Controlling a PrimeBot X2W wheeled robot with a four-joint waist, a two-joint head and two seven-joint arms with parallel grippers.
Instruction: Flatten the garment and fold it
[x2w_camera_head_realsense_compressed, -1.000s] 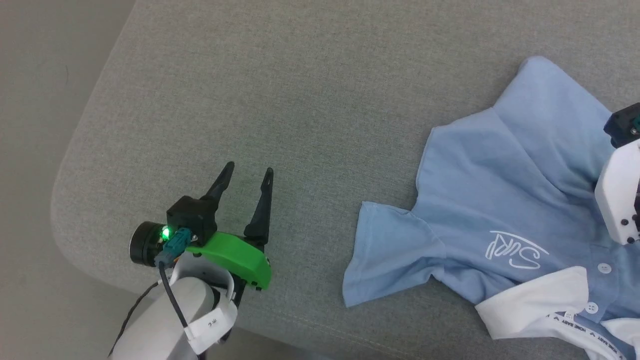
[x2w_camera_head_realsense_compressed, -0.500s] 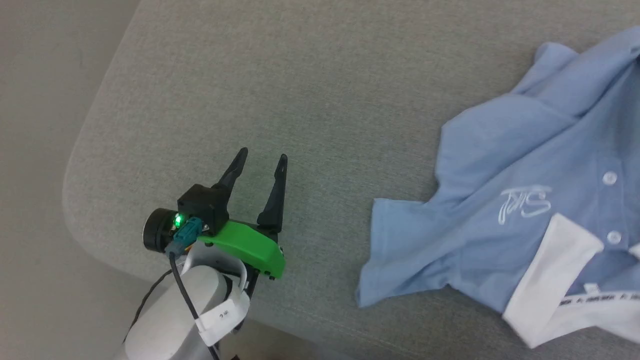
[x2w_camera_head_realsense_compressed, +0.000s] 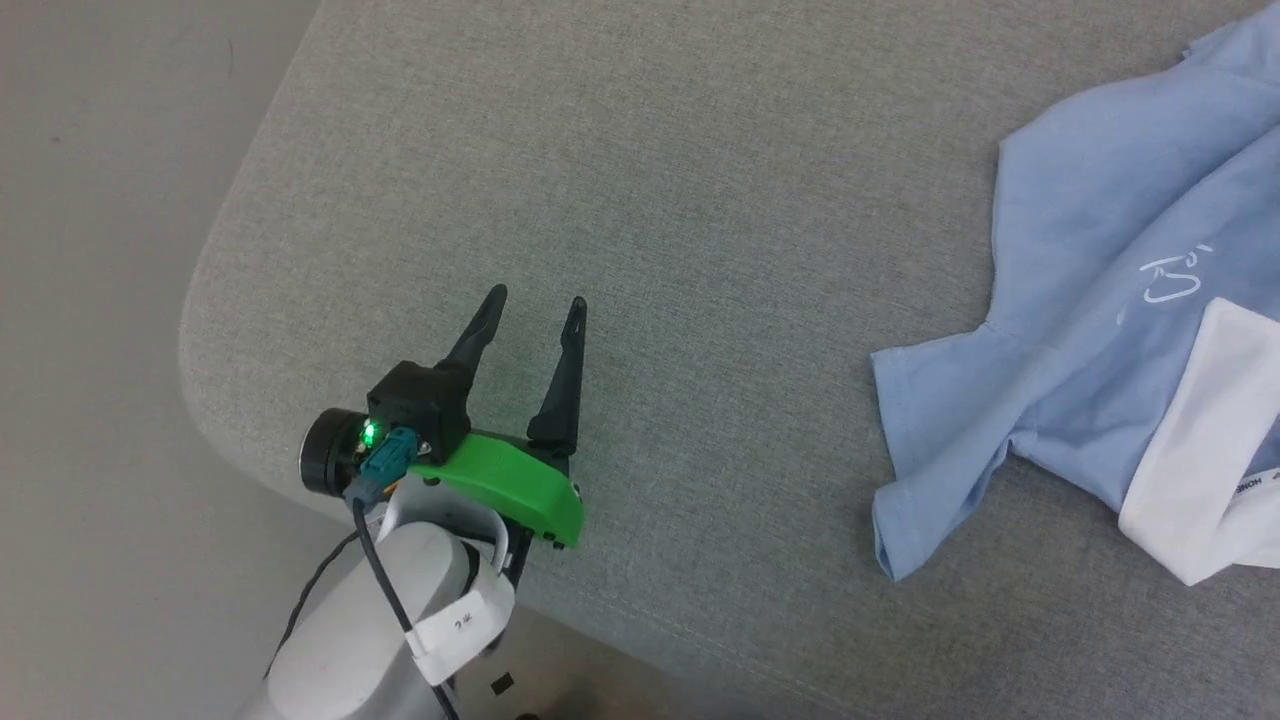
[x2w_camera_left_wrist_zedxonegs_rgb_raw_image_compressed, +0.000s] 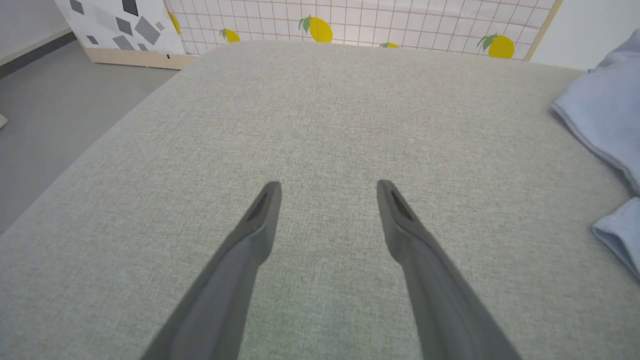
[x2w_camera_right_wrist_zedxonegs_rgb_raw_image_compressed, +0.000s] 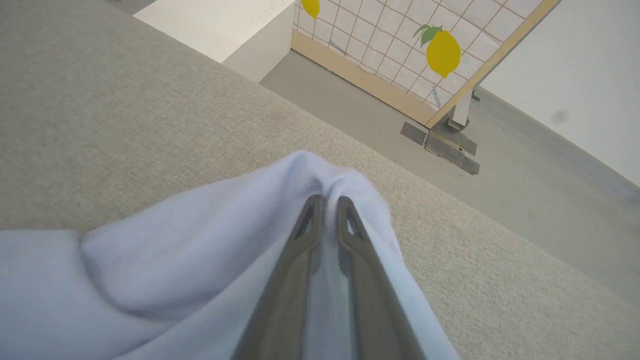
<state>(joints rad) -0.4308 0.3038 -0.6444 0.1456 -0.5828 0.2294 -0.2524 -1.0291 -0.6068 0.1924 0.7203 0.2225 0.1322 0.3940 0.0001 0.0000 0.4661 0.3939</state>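
The garment (x2w_camera_head_realsense_compressed: 1080, 250), a light blue polo shirt with a white collar (x2w_camera_head_realsense_compressed: 1200, 430), lies rumpled at the right edge of the head view, one sleeve spread toward the middle. In the right wrist view my right gripper (x2w_camera_right_wrist_zedxonegs_rgb_raw_image_compressed: 329, 200) is starting to open on a raised fold of the garment (x2w_camera_right_wrist_zedxonegs_rgb_raw_image_compressed: 200, 240), with cloth bunched around its tips. My left gripper (x2w_camera_head_realsense_compressed: 537, 298) stands open over bare cushion near the front left corner, well left of the shirt. The left wrist view shows the left gripper (x2w_camera_left_wrist_zedxonegs_rgb_raw_image_compressed: 328, 186) with nothing between its fingers and the garment (x2w_camera_left_wrist_zedxonegs_rgb_raw_image_compressed: 605, 110) at the right edge.
The work surface is a grey fabric cushion (x2w_camera_head_realsense_compressed: 700, 200) with a rounded corner at the left, and grey floor (x2w_camera_head_realsense_compressed: 90, 300) beyond it. A lemon-patterned tiled panel (x2w_camera_left_wrist_zedxonegs_rgb_raw_image_compressed: 350, 20) stands past the far edge. A white box (x2w_camera_right_wrist_zedxonegs_rgb_raw_image_compressed: 225, 25) sits beside that panel.
The head camera has shifted. The garment has been dragged to the right across the cushion, its body pulled up and partly out of frame. The left gripper has stayed open in place.
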